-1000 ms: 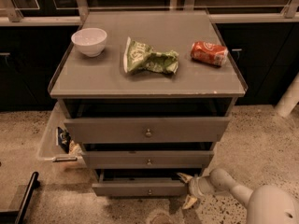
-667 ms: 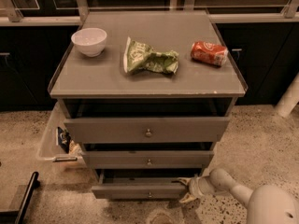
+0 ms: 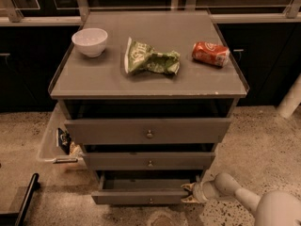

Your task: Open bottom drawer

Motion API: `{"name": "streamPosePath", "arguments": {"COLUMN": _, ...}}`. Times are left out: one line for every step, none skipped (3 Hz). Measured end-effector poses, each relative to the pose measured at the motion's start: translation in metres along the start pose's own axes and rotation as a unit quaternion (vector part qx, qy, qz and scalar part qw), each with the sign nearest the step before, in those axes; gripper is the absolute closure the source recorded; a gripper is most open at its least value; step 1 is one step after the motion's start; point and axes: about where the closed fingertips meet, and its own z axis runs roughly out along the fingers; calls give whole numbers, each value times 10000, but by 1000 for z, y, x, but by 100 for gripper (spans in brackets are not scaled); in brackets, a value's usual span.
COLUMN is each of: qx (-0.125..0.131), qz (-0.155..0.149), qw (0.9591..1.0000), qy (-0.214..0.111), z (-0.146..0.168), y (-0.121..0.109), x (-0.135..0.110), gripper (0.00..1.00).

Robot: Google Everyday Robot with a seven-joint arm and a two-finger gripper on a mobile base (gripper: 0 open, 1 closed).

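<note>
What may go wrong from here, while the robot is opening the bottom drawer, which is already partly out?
1. The gripper is at the right end of the bottom drawer, not at its centre knob. A pull from one side might skew the drawer and jam it.
2. The red can lies on its side on the cabinet top. A jolt might make it roll.

Smooth white rounded arm (image 3: pixel 244 199), cream end effector (image 3: pixel 189 192) at lower right
</note>
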Motion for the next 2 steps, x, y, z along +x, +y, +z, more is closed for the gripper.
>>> {"name": "streamPosePath", "arguments": {"qx": 0, "qz": 0, "qw": 10000, "qy": 0, "z": 0, "y": 0, "x": 0, "gripper": 82}}
{"name": "streamPosePath", "arguments": {"qx": 0, "qz": 0, "qw": 10000, "qy": 0, "z": 0, "y": 0, "x": 0, "gripper": 58}}
